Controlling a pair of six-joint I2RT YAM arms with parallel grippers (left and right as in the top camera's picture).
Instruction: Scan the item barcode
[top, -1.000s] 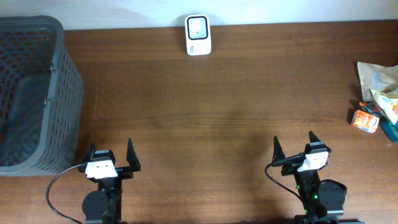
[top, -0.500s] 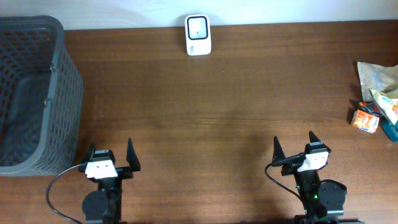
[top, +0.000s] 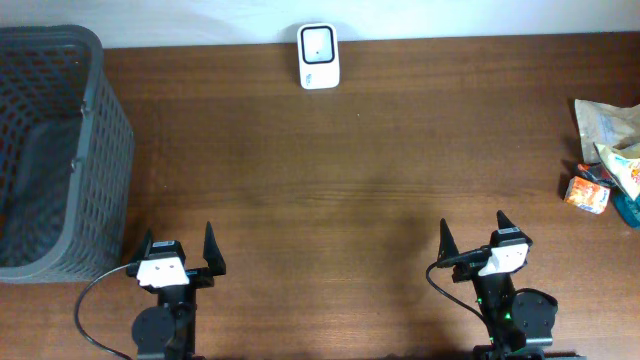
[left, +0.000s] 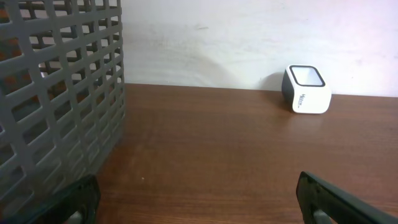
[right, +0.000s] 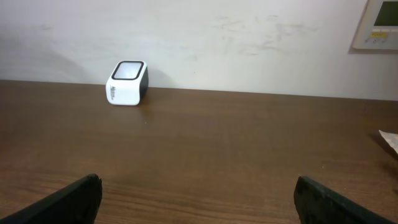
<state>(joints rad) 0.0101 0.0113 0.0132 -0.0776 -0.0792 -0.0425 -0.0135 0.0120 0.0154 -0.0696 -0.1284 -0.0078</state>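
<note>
1. Jaws on the left gripper (top: 178, 243) and right gripper (top: 472, 235) are spread wide, with nothing in either.
2. Brown wooden table (top: 350, 150); both arms sit at its near edge.
3. Grey mesh basket (top: 95, 130) at the far left.
4. Snack packets (top: 610, 135) piled at the right edge, well apart from both grippers.
5. White scanner (top: 319, 56) at the far edge, roughly centre.
6. Small orange box (top: 587, 192) right by the packets.

Brown wood counter (top: 350, 170). Gray mesh basket (top: 100, 130) stands at the left end, upright. White scanner (top: 319, 56) sits at the far edge, mid-width, by the wall, well apart from the basket. Snack packets (top: 608, 128) are piled at the right end, with a small orange box (top: 587, 193) just beside them.
</note>
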